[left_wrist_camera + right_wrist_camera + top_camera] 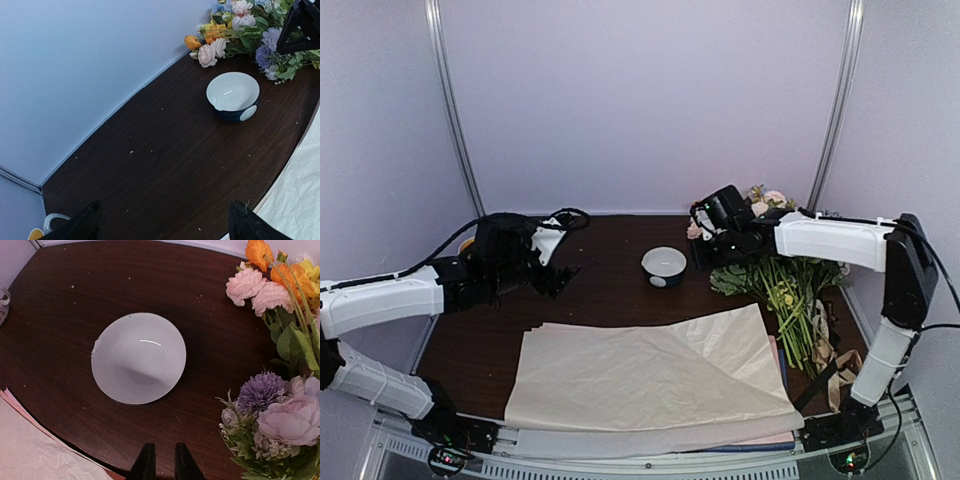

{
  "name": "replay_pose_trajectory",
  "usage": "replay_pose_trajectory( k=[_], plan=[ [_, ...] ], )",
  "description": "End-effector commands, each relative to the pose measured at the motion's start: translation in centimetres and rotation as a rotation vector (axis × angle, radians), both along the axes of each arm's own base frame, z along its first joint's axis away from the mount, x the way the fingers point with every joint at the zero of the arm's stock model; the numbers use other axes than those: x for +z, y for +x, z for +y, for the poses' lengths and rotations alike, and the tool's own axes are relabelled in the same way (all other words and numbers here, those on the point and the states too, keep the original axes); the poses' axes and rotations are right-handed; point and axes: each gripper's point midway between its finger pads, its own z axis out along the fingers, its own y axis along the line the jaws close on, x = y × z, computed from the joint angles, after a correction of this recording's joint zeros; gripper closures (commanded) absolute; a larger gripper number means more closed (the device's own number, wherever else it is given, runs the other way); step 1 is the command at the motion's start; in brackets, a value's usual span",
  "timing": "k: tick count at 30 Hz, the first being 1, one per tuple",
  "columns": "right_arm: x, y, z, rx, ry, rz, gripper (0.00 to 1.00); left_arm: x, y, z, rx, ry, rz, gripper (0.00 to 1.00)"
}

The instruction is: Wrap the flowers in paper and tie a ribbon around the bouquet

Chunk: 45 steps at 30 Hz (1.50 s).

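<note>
The paper (650, 370) lies spread flat at the worktop's (610, 290) near edge to receive stems; the right tool (161, 462), nearly clenched and empty, hovers beside the flowers (785, 285), the left tool (165, 212) released.

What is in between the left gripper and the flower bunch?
A white bowl. In the left wrist view it sits between the open left gripper and the flower bunch.

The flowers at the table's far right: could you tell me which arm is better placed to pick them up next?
Right, probably. The right gripper hovers just beside the flowers, while the left gripper is over the left side of the table, with the bowl between it and them.
</note>
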Motion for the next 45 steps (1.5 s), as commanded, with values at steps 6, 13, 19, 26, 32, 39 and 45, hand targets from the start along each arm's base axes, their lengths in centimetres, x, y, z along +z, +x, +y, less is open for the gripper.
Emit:
replay_pose_trajectory(
  k=[6, 13, 19, 26, 32, 39, 45],
  plan=[
    [-6.2, 2.2, -0.5, -0.16, -0.287, 0.215, 0.94, -3.9, -0.1, -1.1, -0.006, -0.01, 0.131, 0.12],
    [-8.6, 3.8, 1.8, -0.163, -0.231, 0.243, 0.95, -6.4, -0.1, -0.6, 0.052, -0.031, 0.191, 0.12],
    [-10.4, 5.2, 5.7, -0.093, -0.152, 0.289, 0.93, -7.5, 0.0, -0.5, 0.067, -0.018, 0.207, 0.12],
    [-9.7, 7.0, 12.4, -0.016, 0.016, 0.291, 0.91, -8.2, 0.4, -0.3, 0.086, 0.015, 0.207, 0.12],
    [-6.8, 8.3, 17.2, 0.061, 0.156, 0.188, 0.91, -8.2, 1.7, -2.5, 0.013, 0.048, 0.2, 0.21],
    [-2.5, 8.7, 10.4, -0.042, 0.064, 0.138, 0.95, -8.1, 4.3, -10.6, -0.316, 0.159, 0.231, 0.44],
    [2.2, 7.0, -1.1, -0.232, 0.062, 0.05, 0.95, -9.4, 4.7, -16.8, -0.599, 0.21, 0.275, 0.58]
  ],
)
